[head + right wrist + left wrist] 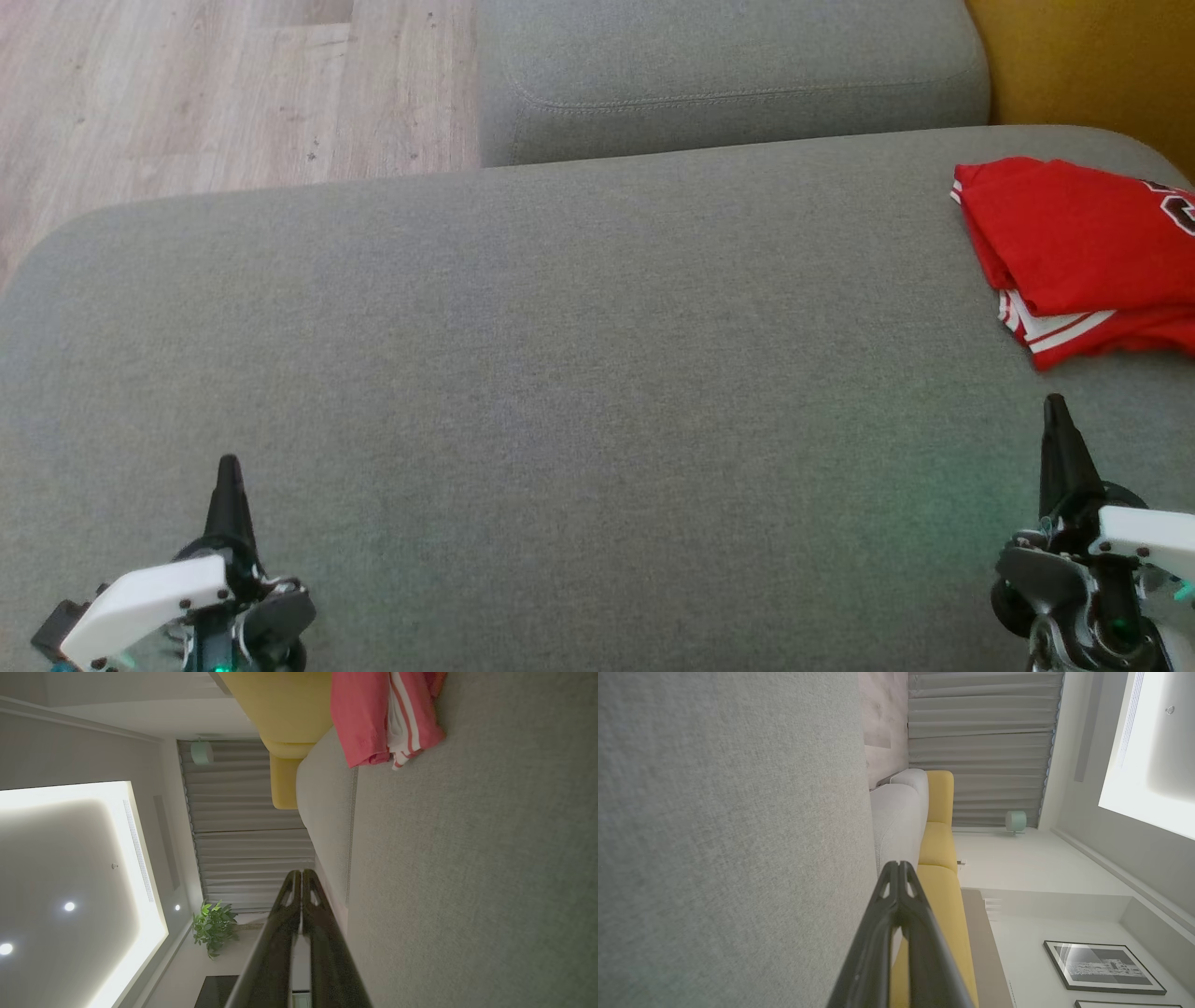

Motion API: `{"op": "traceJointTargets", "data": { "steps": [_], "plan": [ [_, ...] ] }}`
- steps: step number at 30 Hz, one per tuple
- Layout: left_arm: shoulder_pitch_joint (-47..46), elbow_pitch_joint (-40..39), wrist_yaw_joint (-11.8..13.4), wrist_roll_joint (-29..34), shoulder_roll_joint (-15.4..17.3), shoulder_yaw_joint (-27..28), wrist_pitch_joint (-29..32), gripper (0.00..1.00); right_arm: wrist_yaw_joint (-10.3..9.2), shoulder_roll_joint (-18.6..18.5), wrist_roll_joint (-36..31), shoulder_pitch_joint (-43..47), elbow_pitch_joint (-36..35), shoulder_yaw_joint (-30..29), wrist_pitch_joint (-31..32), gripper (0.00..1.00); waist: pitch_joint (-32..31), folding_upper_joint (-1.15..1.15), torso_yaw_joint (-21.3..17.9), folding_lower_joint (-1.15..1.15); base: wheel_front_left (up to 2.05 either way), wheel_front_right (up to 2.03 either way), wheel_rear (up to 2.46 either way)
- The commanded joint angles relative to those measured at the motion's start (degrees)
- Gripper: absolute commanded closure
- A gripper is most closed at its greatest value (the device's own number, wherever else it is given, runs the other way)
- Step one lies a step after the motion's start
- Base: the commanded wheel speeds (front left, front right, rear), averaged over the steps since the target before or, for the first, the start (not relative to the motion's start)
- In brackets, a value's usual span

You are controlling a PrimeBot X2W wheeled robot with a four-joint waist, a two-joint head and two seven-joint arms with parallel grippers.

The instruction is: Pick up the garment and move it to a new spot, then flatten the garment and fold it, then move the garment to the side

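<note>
A red garment (1088,257) with white stripes lies folded at the far right of the grey sofa cushion (523,373), running off the head view's right edge; the right wrist view shows the garment (373,716) near its top. My left gripper (229,471) hovers at the lower left over bare cushion, fingertips together, holding nothing; in its own wrist view the left gripper (899,864) is shut too. My right gripper (1055,406) sits at the lower right, a short way in front of the garment and apart from it. In the right wrist view the right gripper (301,872) is shut and empty.
A second grey cushion (728,75) lies behind the main one. Wooden floor (215,84) shows at the upper left, and a yellow sofa part (1083,56) at the upper right. Curtains (980,746) and a plant (212,926) stand farther off.
</note>
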Motion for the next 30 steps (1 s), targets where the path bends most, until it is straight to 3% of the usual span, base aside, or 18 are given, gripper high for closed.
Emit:
{"op": "traceJointTargets", "data": {
  "steps": [1, 30],
  "plan": [
    [-2.9, -1.6, -0.4, 0.5, 0.2, 2.4, 0.4, 1.0, -0.04, -0.2, 0.3, -3.2, -1.8, 1.1, 0.4, 1.0, 0.0, 0.0, 0.0, 0.0, 0.0, 0.0, 0.0],
    [-2.9, -1.6, -0.4, 0.5, 0.2, 2.4, 0.4, 1.0, -0.04, -0.2, 0.3, -3.2, -1.8, 1.1, 0.4, 1.0, 0.0, 0.0, 0.0, 0.0, 0.0, 0.0, 0.0]
  ]
}}
